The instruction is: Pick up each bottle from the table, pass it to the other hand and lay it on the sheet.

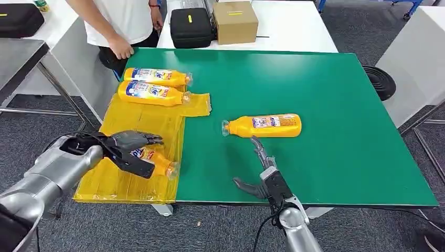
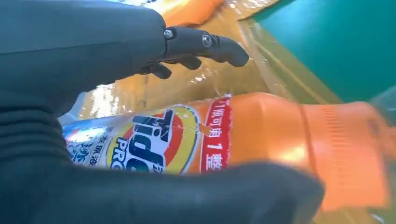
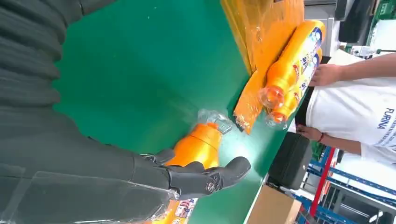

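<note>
An orange bottle [image 1: 265, 126] lies on its side in the middle of the green table [image 1: 325, 157], cap pointing left. My right hand [image 1: 262, 173] is just short of it, open, fingers stretched toward it; the right wrist view has the same bottle [image 3: 196, 147] just past the fingertips [image 3: 233, 168]. On the near part of the yellow sheet [image 1: 141, 121] lies another bottle [image 1: 160, 164]. My left hand [image 1: 128, 147] is over it, the thumb across its body and the fingers [image 2: 205, 44] straight and clear of the bottle [image 2: 261, 130]. Two more bottles [image 1: 157, 77] [image 1: 152, 93] lie at the sheet's far end.
A person stands at the far left corner with one hand [image 1: 122, 50] near the table edge. A black case [image 1: 191, 26] and a cardboard box [image 1: 235, 21] sit on the white table behind. My right arm crosses the table's front edge.
</note>
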`<state>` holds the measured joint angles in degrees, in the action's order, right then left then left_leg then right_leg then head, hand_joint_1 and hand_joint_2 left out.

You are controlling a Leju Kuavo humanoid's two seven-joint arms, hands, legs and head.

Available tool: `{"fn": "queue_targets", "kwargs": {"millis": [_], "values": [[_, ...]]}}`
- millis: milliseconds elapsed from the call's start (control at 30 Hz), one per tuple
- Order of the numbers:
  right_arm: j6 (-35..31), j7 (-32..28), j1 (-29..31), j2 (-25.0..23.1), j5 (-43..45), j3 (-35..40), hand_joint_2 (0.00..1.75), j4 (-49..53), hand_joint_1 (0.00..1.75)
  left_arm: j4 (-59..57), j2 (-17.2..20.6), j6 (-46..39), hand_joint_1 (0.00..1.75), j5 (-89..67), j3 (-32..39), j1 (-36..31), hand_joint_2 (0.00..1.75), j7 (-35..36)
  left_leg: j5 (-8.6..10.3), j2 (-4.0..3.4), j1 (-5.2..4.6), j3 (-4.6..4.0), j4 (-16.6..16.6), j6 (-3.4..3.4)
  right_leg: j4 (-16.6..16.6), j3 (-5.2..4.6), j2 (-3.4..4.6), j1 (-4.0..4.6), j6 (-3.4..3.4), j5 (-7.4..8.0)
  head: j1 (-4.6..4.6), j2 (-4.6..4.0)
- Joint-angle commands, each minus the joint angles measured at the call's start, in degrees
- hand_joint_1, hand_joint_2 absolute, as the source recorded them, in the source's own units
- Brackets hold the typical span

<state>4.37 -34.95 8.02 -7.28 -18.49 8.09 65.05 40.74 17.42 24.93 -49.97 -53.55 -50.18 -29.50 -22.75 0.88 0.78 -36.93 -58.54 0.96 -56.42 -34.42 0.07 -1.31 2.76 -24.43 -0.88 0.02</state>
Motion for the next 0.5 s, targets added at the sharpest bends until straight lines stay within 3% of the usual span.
{"fn": "queue_targets", "kwargs": {"millis": [33,133,500], "values": [[0.5,0.3,1.3,1.2,-0.2,0.1,1.75,-1.1,0.00,5.3,3.8,2.5,0.00,10.0,-0.1,-4.8,0.00,-3.5,-0.08,-0.08,0.07,0.00,-0.1,-0.01,-0.1,0.03,-0.01,0.10,-0.15,-0.05,0.00,0.00],[0.7,1.0,-0.6,0.8,-1.1,-0.3,1.75,1.8,0.00,5.2,-1.1,-8.3,0.00,20.8,13.1,4.1,0.00,-6.8,-0.04,-0.08,-0.01,0.09,0.0,0.00,0.0,0.09,0.02,0.01,-0.09,-0.02,0.00,0.00],[1.0,1.4,-1.0,0.6,-1.6,-0.7,1.75,2.4,0.00,5.5,-1.5,-9.8,0.00,19.6,13.3,5.1,0.00,-6.5,-0.01,-0.04,-0.02,-0.09,0.0,0.00,0.0,-0.11,-0.04,0.00,-0.08,-0.02,-0.02,0.00]]}}
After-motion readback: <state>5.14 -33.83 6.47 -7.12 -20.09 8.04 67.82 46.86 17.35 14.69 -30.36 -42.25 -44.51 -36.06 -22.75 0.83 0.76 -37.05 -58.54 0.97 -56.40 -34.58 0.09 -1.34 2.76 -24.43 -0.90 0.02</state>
